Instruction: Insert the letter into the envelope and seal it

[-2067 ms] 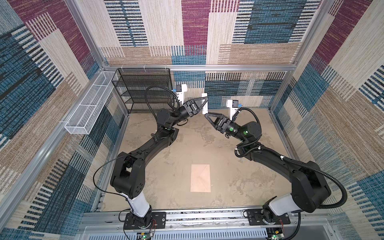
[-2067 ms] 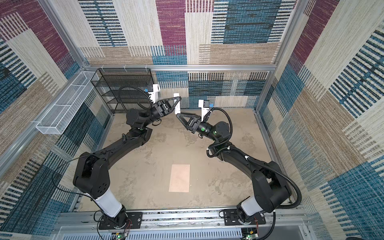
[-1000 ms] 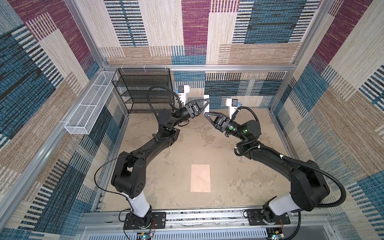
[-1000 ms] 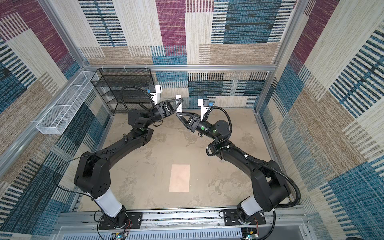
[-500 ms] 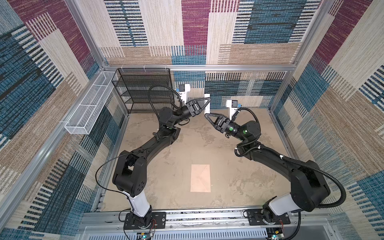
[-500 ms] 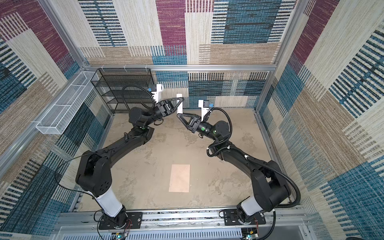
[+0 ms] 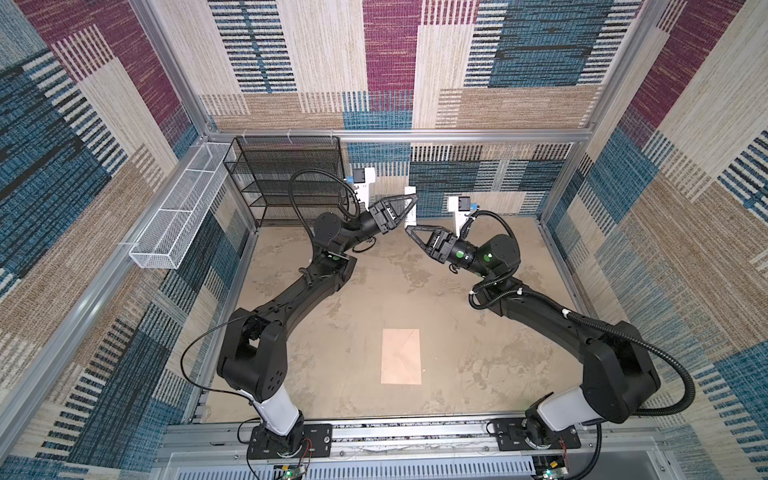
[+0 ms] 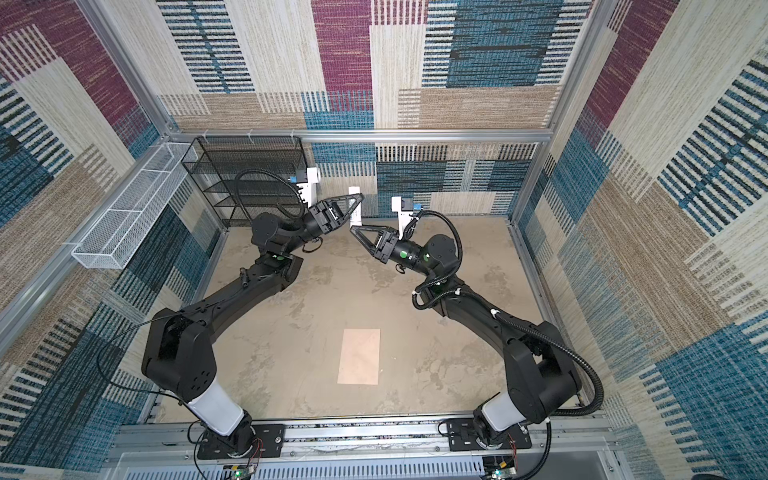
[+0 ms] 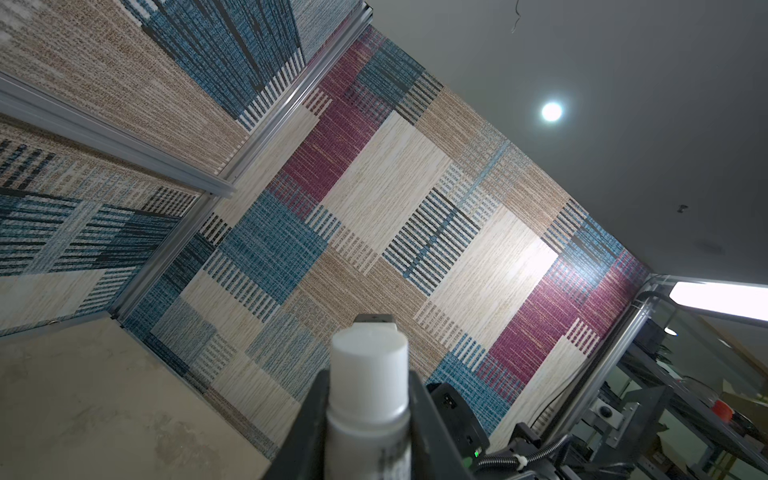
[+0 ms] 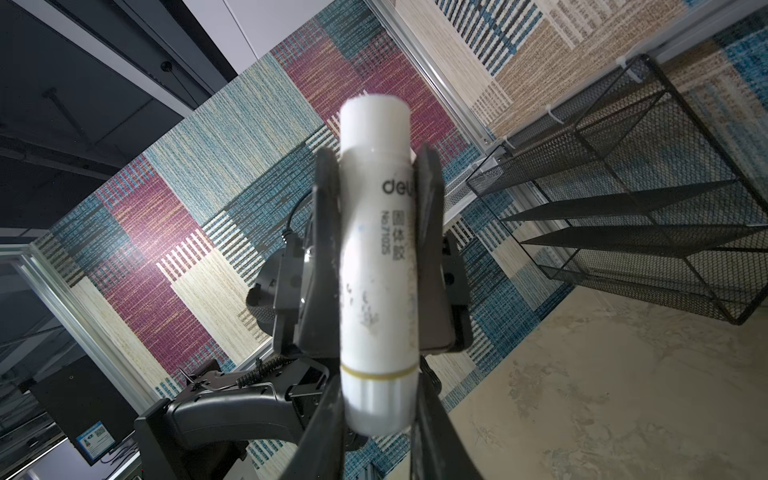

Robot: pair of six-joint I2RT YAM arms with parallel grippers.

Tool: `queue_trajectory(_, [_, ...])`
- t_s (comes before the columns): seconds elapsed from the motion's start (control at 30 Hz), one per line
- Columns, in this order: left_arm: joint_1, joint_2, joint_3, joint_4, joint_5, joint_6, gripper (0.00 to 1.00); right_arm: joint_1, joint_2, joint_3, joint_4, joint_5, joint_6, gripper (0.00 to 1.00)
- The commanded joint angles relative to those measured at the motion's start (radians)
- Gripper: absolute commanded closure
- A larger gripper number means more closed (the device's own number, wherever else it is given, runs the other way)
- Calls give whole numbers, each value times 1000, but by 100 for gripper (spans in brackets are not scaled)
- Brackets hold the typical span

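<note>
Sandy tabletop point(image 7: 332, 353): envelope point(image 7: 401, 356) lies flat near the front, well apart from left gripper point(image 7: 409, 208) and right gripper point(image 7: 409, 229). Both clamp one glue stick point(image 10: 376, 249) at the back.

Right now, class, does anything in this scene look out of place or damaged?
Nothing looks spilled or askew. The glue stick in the left gripper has a scuffed, worn label; the envelope lies flat.

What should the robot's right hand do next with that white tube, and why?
Probably keep the right hand closed on the ringed end of the glue stick, then let go. The left hand clamps the tube's middle, the right hand's fingers flank that end, and the envelope lies flat below, untouched.
</note>
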Motion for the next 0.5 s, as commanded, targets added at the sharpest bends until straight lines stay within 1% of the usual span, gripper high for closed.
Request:
queue_trajectory(0.0, [-6,-19,-7,-92,50,103,100,1,-25,28,-29,36,-56,82])
queue_trajectory(0.1, [-15,-43,-12,-169,51,173,100,2,-46,53,-125,62,-109,83])
queue_trajectory(0.17, [-21,-64,-17,-233,46,227,100,3,-69,70,-200,99,-158,84])
queue_trajectory(0.23, [-30,-80,-21,-302,41,285,100,7,-94,96,-316,159,-237,86])
queue_trajectory(0.3, [-38,-97,-23,-362,36,340,100,10,-120,115,-399,226,-299,87])
queue_trajectory(0.37, [-46,-110,-21,-438,29,387,100,12,-142,128,-464,291,-343,88])
queue_trajectory(0.47, [-55,-120,-21,-494,20,435,100,26,-162,160,-556,396,-406,88])
